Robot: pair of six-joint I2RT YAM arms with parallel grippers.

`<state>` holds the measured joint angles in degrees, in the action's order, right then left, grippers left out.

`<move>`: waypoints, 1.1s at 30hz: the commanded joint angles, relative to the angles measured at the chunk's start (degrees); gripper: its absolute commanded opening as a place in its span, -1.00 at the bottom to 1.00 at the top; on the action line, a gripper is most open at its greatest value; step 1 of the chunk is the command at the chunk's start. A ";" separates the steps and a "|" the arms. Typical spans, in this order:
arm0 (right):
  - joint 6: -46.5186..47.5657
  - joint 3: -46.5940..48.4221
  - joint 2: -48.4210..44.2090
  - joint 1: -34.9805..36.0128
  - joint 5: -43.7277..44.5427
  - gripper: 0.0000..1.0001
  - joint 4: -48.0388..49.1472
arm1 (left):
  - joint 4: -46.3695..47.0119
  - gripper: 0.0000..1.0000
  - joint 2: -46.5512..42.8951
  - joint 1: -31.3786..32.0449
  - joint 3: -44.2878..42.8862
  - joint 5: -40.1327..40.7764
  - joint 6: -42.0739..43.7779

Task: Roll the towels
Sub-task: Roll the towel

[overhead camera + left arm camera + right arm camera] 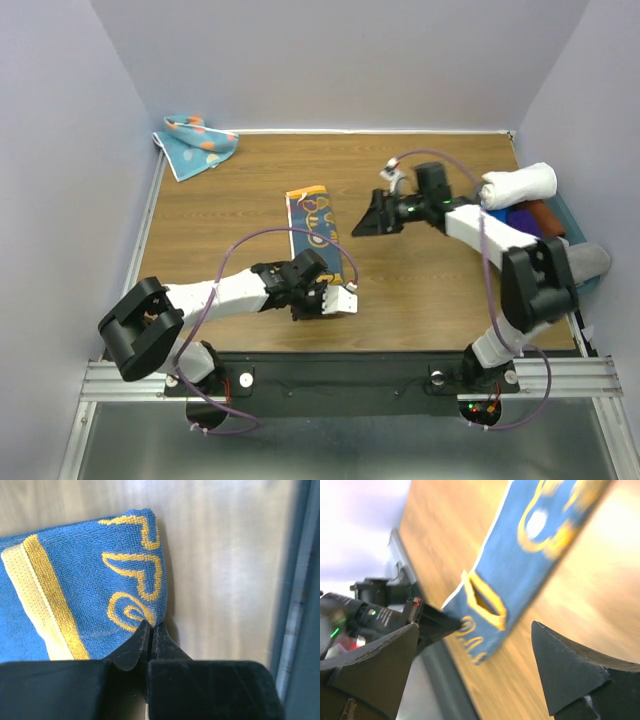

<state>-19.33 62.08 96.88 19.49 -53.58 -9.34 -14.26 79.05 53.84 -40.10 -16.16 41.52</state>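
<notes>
The navy towel with yellow print (pixel 316 228) lies stretched out lengthwise in the middle of the wooden table (pixel 220 230). My left gripper (pixel 325 296) is shut on its near corner; in the left wrist view the fingertips (pixel 142 635) pinch the towel (pixel 95 575) at its edge. My right gripper (pixel 366 222) stands open just right of the towel's far half, with nothing between its fingers (pixel 570 675). The right wrist view shows the towel (pixel 520 570) lifted at the near end, where the left gripper (pixel 436 622) holds it. The light blue dotted towel (pixel 198 143) lies crumpled at the back left corner.
A rolled white towel (pixel 520 184) rests on a blue bin (pixel 565 215) with dark cloths at the right edge. Walls close in the table on three sides. A metal rail (pixel 330 375) runs along the near edge.
</notes>
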 commanded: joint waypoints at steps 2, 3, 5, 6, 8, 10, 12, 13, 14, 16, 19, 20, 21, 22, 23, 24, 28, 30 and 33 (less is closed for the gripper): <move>17.27 0.67 -13.02 -3.75 4.78 1.00 -11.54 | -10.95 -1.00 2.59 -2.69 -5.33 -12.21 0.40; 18.79 0.15 -16.95 -3.75 5.67 1.00 -12.62 | -11.92 -1.00 3.56 -4.35 -6.39 -13.18 1.19; 24.06 -0.99 -20.31 -3.67 7.18 1.00 -14.38 | -14.20 -1.00 6.02 -6.11 -10.25 -15.64 2.07; 25.64 -1.35 -21.63 -3.67 7.96 1.00 -15.43 | -17.17 -1.00 7.60 -7.16 -11.92 -16.96 2.51; 31.18 -1.35 -24.10 -3.75 7.97 1.00 -22.28 | -22.81 -1.00 13.59 -9.98 -17.28 -22.76 4.27; 35.83 -0.57 -25.07 -3.40 7.88 1.00 -27.10 | -25.80 -1.00 19.20 -11.82 -20.53 -25.22 5.24; 44.09 0.92 -25.51 -2.35 9.54 0.96 -35.77 | -30.01 -1.00 24.28 -14.81 -24.84 -29.16 6.99; 48.38 2.33 -25.51 -0.95 10.42 0.93 -38.27 | -32.04 -1.00 26.14 -15.87 -27.99 -30.75 7.96; 49.82 2.86 -26.12 -0.42 11.73 0.91 -40.38 | -33.97 -1.00 27.99 -17.53 -29.50 -32.34 10.31; 52.02 3.30 -27.18 0.29 12.18 0.85 -44.52 | -39.33 -1.00 33.43 -19.12 -32.22 -35.77 12.52; 53.78 3.66 -28.94 1.51 13.15 0.77 -46.03 | -45.14 -1.00 40.64 -21.67 -37.24 -38.32 16.39; 53.96 3.66 -29.03 2.13 14.11 0.75 -46.20 | -46.37 -1.00 42.31 -22.72 -39.51 -38.76 17.19; 53.96 3.66 -28.51 2.74 14.73 0.71 -46.03 | -48.30 -1.00 44.94 -23.17 -40.40 -39.46 18.32; 53.96 3.40 -28.24 3.53 15.52 0.70 -45.51 | -48.93 -1.00 46.10 -23.61 -41.28 -39.73 18.51; 52.83 2.61 -27.72 5.98 18.22 0.68 -44.54 | -49.54 -1.00 47.07 -23.87 -42.77 -39.91 18.77; 52.04 2.17 -27.10 7.57 19.82 0.65 -41.57 | -49.55 -1.00 47.86 -24.05 -43.31 -39.82 18.43; 46.94 -0.56 -22.63 19.50 30.62 0.59 -30.49 | -49.63 -1.00 50.94 -24.49 -46.12 -39.03 16.50; 45.97 -1.44 -21.21 23.04 35.71 0.59 -23.66 | -49.63 -1.00 51.91 -24.49 -46.82 -38.42 16.23; 45.70 -3.11 -17.62 29.54 41.18 0.60 -16.53 | -49.63 -1.00 52.44 -24.66 -47.79 -37.89 15.61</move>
<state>28.08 60.25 76.95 44.05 -22.87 -38.87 -65.73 129.75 29.47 -86.08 -59.27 55.51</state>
